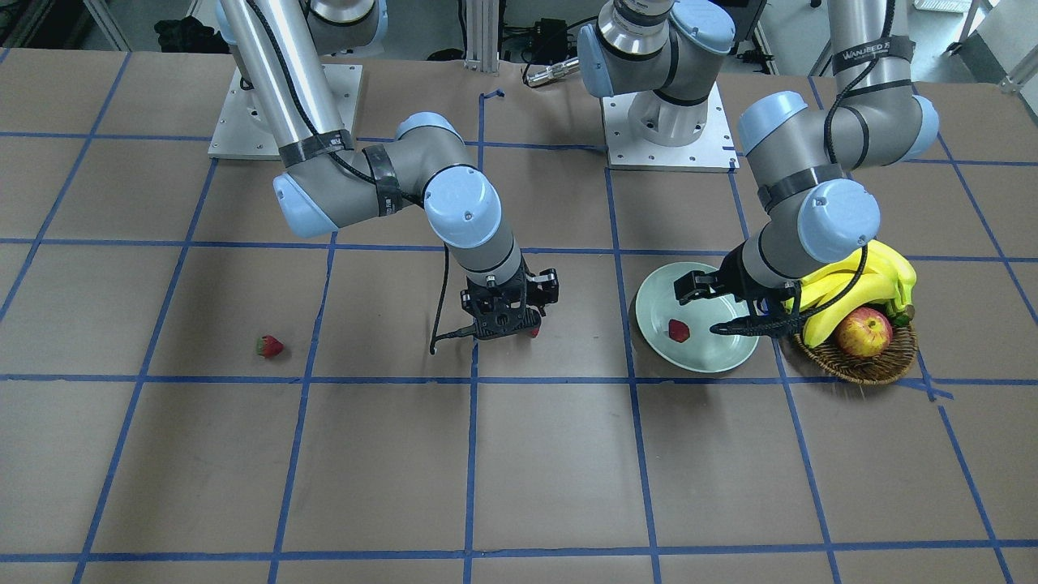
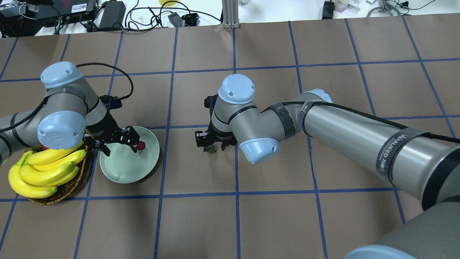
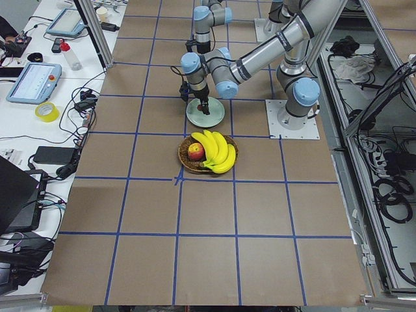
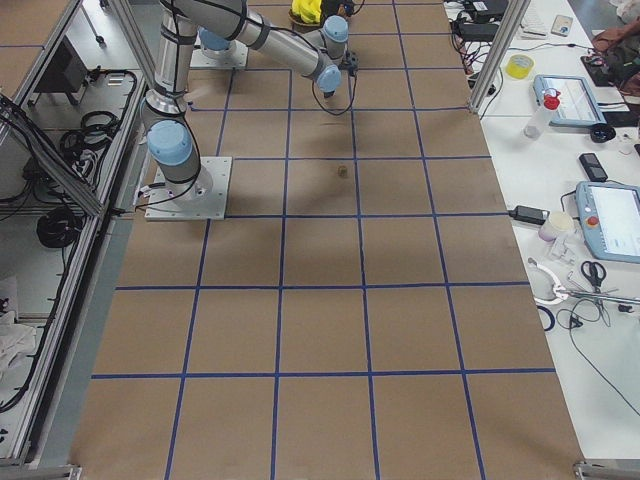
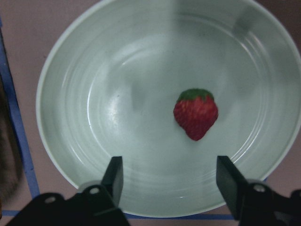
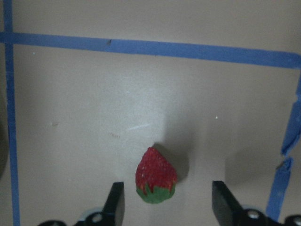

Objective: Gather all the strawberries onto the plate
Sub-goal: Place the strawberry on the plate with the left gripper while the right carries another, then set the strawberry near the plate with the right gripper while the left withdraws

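Nearest us, a small red strawberry with a green cap [image 1: 270, 346] lies alone on the brown table [image 1: 519, 470], well apart from the rest. Behind it our right gripper [image 6: 168, 197] straddles a second strawberry [image 6: 156, 182], fingers [image 6: 115, 205] spread, no longer clenched; we should open wider, then move away. Farther, our left gripper [image 5: 170, 172], fingers [image 5: 114, 174] released, hovers over the round pale mint-green glossy plate [image 5: 94, 70] holding the third strawberry [image 5: 195, 114].

both arms elbow-bent, wrists aimed down. left black two-finger gripper [image 5: 170, 165] jaws spread wide, right black two-finger gripper [image 6: 168, 188] about half open
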`<state>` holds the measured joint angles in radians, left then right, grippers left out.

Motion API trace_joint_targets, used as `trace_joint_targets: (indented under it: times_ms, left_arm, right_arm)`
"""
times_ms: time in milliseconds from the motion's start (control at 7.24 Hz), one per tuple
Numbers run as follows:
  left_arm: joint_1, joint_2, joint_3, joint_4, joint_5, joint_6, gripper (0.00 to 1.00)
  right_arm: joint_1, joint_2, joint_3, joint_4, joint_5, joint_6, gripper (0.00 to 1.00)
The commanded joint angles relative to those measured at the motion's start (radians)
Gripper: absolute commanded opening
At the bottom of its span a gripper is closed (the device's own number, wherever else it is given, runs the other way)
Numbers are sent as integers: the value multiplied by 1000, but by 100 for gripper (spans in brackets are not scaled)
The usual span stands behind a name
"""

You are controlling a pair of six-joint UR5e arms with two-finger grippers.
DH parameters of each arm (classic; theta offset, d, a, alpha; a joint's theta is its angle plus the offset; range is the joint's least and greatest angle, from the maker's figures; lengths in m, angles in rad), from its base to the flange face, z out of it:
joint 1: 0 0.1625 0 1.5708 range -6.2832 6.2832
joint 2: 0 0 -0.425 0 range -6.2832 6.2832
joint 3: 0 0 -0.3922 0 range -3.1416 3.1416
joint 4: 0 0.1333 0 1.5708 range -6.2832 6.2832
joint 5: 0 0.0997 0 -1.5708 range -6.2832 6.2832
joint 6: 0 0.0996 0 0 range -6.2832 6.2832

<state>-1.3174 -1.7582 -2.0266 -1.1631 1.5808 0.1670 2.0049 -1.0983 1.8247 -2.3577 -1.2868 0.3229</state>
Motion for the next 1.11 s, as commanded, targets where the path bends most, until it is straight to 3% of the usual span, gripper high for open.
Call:
trace_joint_targets:
  times_ms: [0,138,415,691,967]
  left_arm:
    - [-11,34,40,-26,1,-6,100]
    - [-17,60,54,-30,-5,-18,100]
    - [-95,80,59,-17,-64,-187,100]
    - [-222,57,57,20,-64,-347,100]
    - [-375,5,55,141,-64,-533,100]
  right_arm:
    - [-2,-11,-4,0,-9,-4,93]
    - [-3,-24,-13,9,-75,-2,100]
    - [-56,-78,-8,79,-117,-12,100]
    - [-215,-167,1,228,-253,-132,100]
    - [-386,-233,5,314,-253,-348,100]
